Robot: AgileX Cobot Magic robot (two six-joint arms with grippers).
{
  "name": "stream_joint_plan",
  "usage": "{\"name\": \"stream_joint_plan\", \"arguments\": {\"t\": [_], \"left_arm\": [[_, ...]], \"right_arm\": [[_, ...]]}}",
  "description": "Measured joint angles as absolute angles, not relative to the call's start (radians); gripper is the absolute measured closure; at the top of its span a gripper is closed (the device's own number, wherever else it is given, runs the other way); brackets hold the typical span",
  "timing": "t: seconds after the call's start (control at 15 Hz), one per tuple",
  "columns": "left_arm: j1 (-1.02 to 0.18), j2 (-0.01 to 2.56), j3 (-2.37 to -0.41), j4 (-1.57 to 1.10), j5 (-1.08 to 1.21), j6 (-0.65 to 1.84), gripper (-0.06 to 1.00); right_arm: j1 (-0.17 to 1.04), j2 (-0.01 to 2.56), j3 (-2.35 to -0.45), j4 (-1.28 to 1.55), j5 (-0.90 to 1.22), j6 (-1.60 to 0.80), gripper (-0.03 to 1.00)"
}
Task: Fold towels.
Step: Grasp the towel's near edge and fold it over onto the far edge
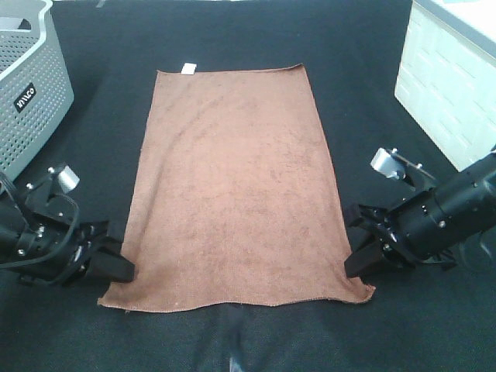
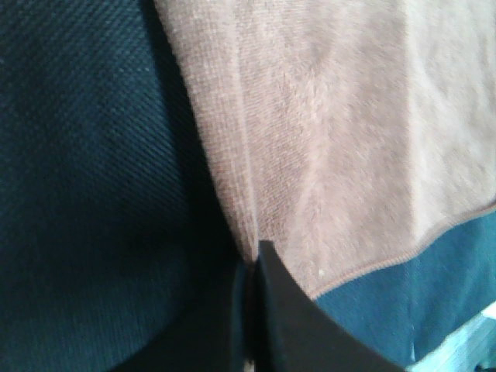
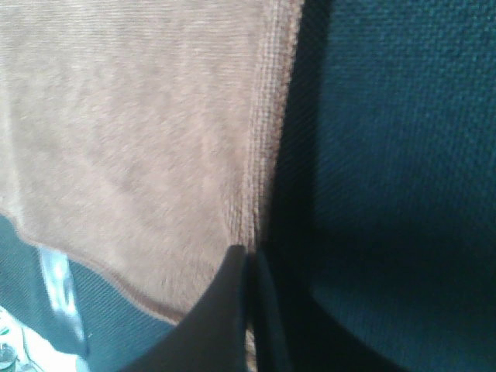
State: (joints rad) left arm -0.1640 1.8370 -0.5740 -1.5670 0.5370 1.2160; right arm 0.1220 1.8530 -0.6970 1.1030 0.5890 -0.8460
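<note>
Two pincers are clenched on the towel (image 1: pixel 232 186), which lies flat mid-frame on the dark table (image 1: pixel 372 93): our left pincer (image 1: pixel 116 267) grips its lower-left edge, our right pincer (image 1: pixel 363 260) its lower-right. We judge it soft, light and limp, so holding near the corners suits best.

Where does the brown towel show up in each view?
Exterior high: the towel lies flat on the table, tag at its far edge.
Left wrist: it spreads ahead of the left gripper, shut on its side edge.
Right wrist: same, ahead of the right gripper, shut on the opposite edge.
Shared landmark: the stitched near hem.
</note>
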Motion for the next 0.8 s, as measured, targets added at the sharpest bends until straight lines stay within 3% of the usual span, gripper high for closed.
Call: {"name": "stream_joint_plan", "arguments": {"t": [0.33,0.8], "left_arm": [[-0.164,1.679,-0.548,-1.33,0.519,1.012,0.94],[-0.164,1.404,-0.325,-1.152,0.506,0.829,0.94]], "right_arm": [[0.122,1.763,-0.696,0.967,0.656,-0.707,0.97],[0.123,1.581,-0.443,0.96,0.698,-0.7,0.97]]}}
